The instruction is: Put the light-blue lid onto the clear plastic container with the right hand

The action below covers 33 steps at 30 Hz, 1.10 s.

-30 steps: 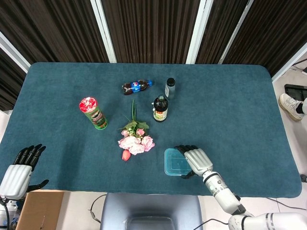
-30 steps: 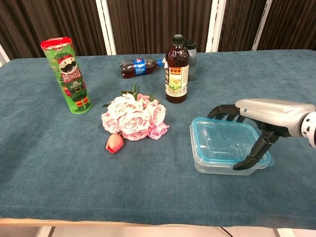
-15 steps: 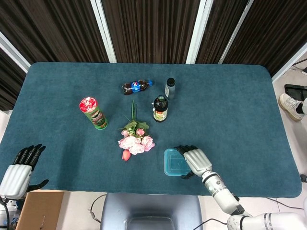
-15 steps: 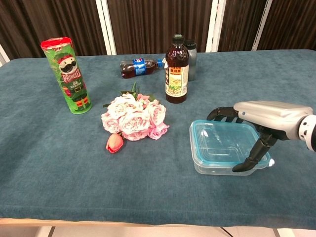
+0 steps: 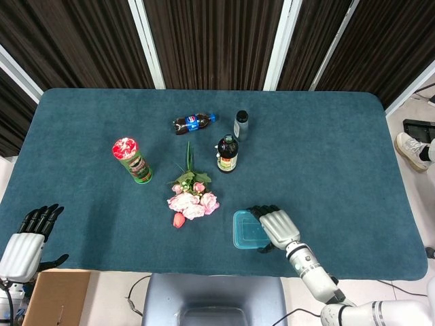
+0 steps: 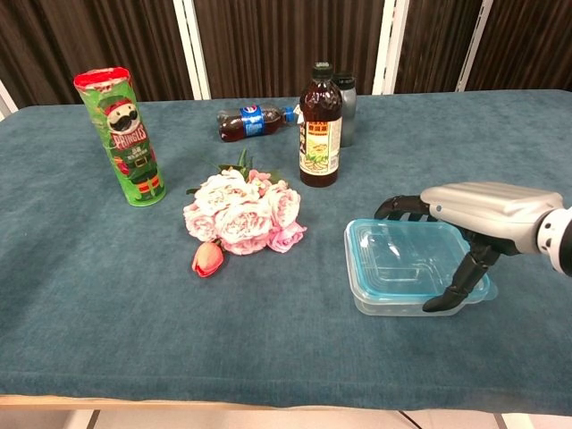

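Observation:
The light-blue lid (image 6: 402,259) lies flat on top of the clear plastic container (image 6: 393,307), near the table's front edge, right of centre. My right hand (image 6: 487,207) reaches over the lid's right end, with its fingers (image 6: 400,206) on the far rim and its thumb (image 6: 458,286) against the near right corner, so it grips the lid. The head view shows the lid (image 5: 245,229) partly under the same right hand (image 5: 279,227). My left hand (image 5: 27,241) hangs over the table's front left corner, fingers apart and holding nothing.
A bunch of pink roses (image 6: 239,210) lies just left of the container. Behind it stand a dark sauce bottle (image 6: 320,114) and a grey bottle (image 6: 346,107), and a cola bottle (image 6: 250,121) lies on its side. A Pringles can (image 6: 123,136) stands far left.
The lid has settled squarely onto the container. My right hand has sunk slightly with it and drawn a little toward the front edge. The left hand has not moved.

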### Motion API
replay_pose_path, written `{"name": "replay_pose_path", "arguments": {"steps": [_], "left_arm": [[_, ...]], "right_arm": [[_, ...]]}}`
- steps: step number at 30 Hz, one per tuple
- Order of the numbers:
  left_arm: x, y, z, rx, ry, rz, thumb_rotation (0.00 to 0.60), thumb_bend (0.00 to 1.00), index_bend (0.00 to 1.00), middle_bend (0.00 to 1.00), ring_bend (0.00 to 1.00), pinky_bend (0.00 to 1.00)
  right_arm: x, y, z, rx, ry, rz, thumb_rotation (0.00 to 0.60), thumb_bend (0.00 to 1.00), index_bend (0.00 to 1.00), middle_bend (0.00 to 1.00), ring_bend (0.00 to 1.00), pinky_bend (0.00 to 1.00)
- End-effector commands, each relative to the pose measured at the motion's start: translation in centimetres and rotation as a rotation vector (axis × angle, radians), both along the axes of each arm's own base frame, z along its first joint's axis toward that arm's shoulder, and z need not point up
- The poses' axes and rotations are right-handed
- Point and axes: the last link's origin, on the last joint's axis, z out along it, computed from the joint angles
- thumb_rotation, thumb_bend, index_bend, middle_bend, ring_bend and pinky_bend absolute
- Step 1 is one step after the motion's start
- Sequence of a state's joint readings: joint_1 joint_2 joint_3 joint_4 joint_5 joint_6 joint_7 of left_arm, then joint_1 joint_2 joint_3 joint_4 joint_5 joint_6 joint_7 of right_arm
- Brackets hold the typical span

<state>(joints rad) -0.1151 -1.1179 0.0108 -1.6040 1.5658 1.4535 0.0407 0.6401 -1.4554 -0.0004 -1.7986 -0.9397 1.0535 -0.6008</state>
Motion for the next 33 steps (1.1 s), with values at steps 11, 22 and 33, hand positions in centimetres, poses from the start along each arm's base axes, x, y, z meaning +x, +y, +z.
{"name": "replay_pose_path", "arguments": {"steps": [11, 22, 33], "left_arm": [[0.02, -0.03, 0.06, 0.001, -0.002, 0.001, 0.6, 0.44, 0.0, 0.04, 0.04, 0.1], [0.0, -0.05, 0.06, 0.0, -0.003, 0.001, 0.6, 0.44, 0.0, 0.04, 0.04, 0.09], [0.02, -0.02, 0.03, -0.002, -0.005, 0.002, 0.6, 0.44, 0.0, 0.04, 0.04, 0.1]], "right_arm": [[-0.07, -0.14, 0.1, 0.024, 0.01, 0.0, 0.6, 0.26, 0.55, 0.58, 0.45, 0.44], [-0.18, -0.35, 0.43, 0.045, 0.025, 0.002, 0.6, 0.26, 0.19, 0.33, 0.23, 0.3], [-0.15, -0.48, 0.85, 0.063, 0.023, 0.0, 0.6, 0.26, 0.1, 0.26, 0.16, 0.23]]}}
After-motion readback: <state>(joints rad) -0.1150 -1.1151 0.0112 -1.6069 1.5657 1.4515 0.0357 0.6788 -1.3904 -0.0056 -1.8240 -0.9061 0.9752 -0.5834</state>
